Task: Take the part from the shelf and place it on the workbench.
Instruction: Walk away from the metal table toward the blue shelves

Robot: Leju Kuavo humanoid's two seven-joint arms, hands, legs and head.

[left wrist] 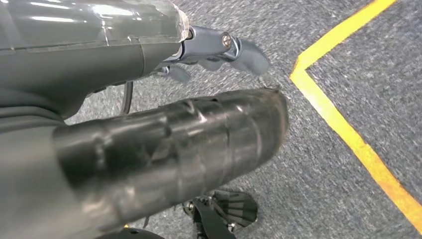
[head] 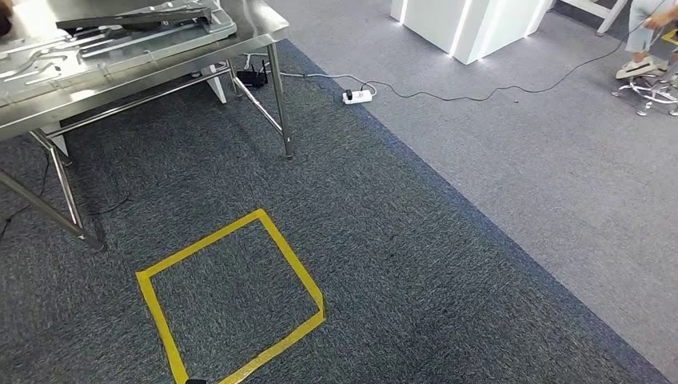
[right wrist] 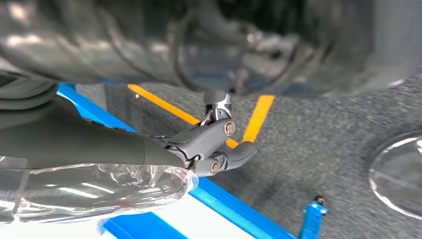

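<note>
The steel workbench (head: 254, 30) stands at the upper left on thin legs. On it lie a long dark metal part (head: 136, 19) and several flat silver parts (head: 48, 58). My left hand (left wrist: 209, 99) hangs over the carpet, its thick dark thumb (left wrist: 199, 139) apart from the grey fingers (left wrist: 224, 47), with nothing in it. My right hand (right wrist: 209, 147) also hangs low. Its fingers (right wrist: 221, 142) are loosely bent and hold nothing.
A yellow tape square (head: 232, 296) marks the dark carpet ahead, also seen as yellow tape (left wrist: 348, 134). A blue frame (right wrist: 239, 204) runs under my right hand. A power strip (head: 358, 96) with cable, a white lit cabinet (head: 464, 24) and a person's legs (head: 646, 36) lie beyond.
</note>
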